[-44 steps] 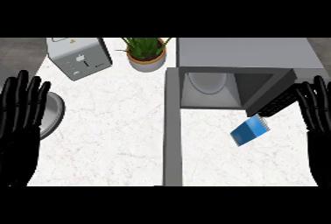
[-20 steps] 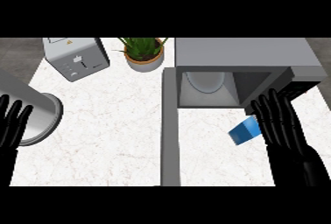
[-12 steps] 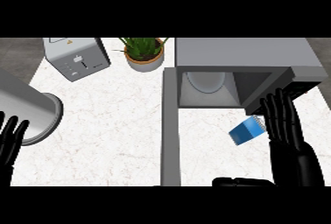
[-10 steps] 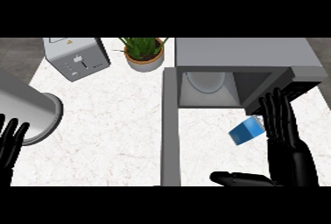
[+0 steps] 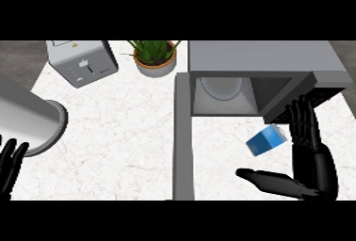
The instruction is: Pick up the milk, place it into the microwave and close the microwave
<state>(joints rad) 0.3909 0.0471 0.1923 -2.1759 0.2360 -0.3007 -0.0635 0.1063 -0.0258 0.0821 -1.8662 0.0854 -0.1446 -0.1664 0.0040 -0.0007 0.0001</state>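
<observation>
From the head view I see the blue milk carton [image 5: 266, 140] standing upright on the white marble counter [image 5: 125, 141], just below the front of the open microwave [image 5: 257, 75]. The microwave's cavity faces me, with a pale round plate [image 5: 222, 88] inside it, and its door [image 5: 292, 96] stands open at the left of the cavity. The carton is outside the microwave, on the counter, not in any hand.

My right hand [image 5: 313, 160] stands just to the right of the carton, palm turned toward it, with its fingers [image 5: 303, 117] straight and pointing up toward the control panel. The thumb [image 5: 274, 181] is spread wide and lies low, below the carton. Fingers and thumb are apart and hold nothing. I cannot tell whether the fingers touch the carton's right edge; they are at least right beside it.

My left hand [image 5: 8, 164] shows only at the lower left edge, fingers straight and up, resting, holding nothing. Just above it a large grey cylinder stands on the left side of the counter.

At the back of the counter a silver toaster [image 5: 81, 62] stands at the left, and a potted plant [image 5: 156, 59] stands beside it, near the microwave's left wall. The open door shows as a grey strip [image 5: 182, 141] running down the counter from the microwave's left front corner.
</observation>
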